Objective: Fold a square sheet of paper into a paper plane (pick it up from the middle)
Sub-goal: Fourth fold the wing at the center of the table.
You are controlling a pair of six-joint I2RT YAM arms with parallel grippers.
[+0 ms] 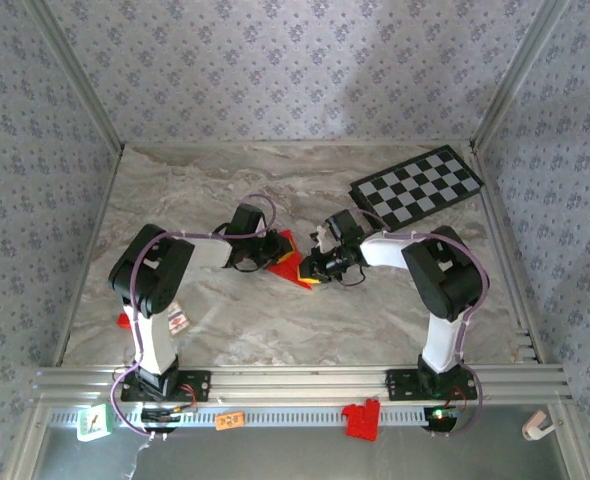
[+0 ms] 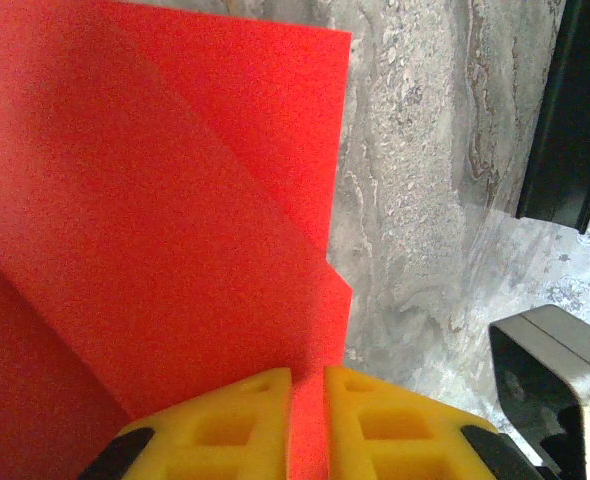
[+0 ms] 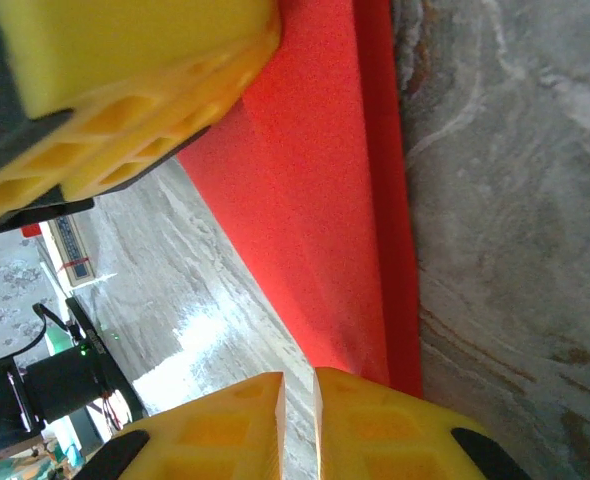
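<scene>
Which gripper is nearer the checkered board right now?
Right. The right gripper sits down-left of the checkered board; the left gripper is farther left, beyond the red paper.

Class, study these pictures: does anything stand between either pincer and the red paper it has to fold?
Nothing visible does. The left pincer is partly open at the edge of the red paper. The right pincer, its fingers nearly together, meets the paper's folded edge; whether it actually grips the paper is unclear.
</scene>
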